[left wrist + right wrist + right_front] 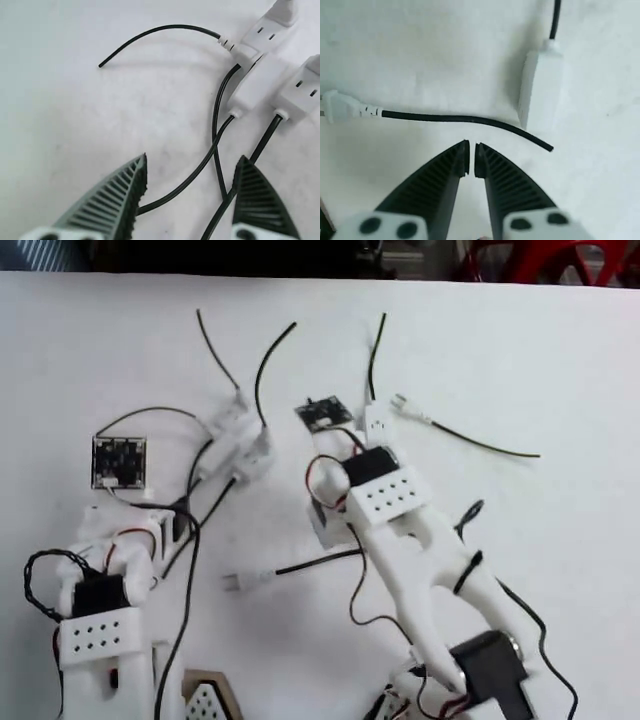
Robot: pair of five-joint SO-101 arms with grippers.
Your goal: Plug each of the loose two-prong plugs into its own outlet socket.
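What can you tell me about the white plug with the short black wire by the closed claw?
The plug is small and white, plastic by its look, with a ribbed collar where a short black wire leaves it. The wire curves to a cut, free end beside a white block. It lies loose on the table, plugged into nothing; the shut right gripper hangs near, not touching.

Holds the left claw spread wide, with the ribbed fingers far apart. Has the right claw closed, with just a thin slit between the tips. From above, sits with the left arm folded short at the near corner and the right arm stretched out toward the middle.
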